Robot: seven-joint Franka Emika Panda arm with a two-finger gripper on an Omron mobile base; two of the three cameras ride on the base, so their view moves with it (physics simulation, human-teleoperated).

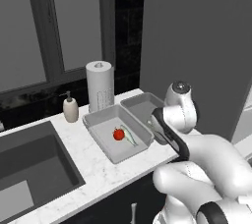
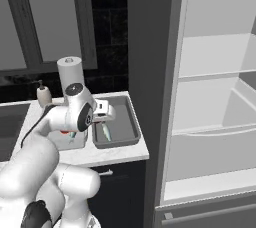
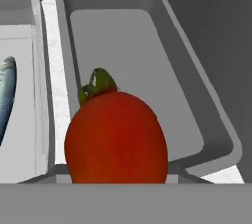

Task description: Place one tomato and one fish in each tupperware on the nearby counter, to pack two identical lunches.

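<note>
Two grey trays sit side by side on the white counter (image 1: pixel 74 154), next to the dark sink (image 1: pixel 34 169). The tray near the sink (image 1: pixel 106 120) already has a red tomato (image 1: pixel 118 134) and a fish (image 1: pixel 130 137) in it. The other tray (image 2: pixel 130 122) has a fish (image 2: pixel 106 131) lying in it but no tomato yet. The robot's claw (image 2: pixel 102 109) hangs just over this tray, and it is closed about halfway around a second tomato (image 3: pixel 117 138), with the green stem pointing up. The tray lies right under and ahead of the tomato, its long side running away from the claw. I think the claw needs to go straight down and let go. The open fridge (image 2: pixel 210 97) stands to the right.
</note>
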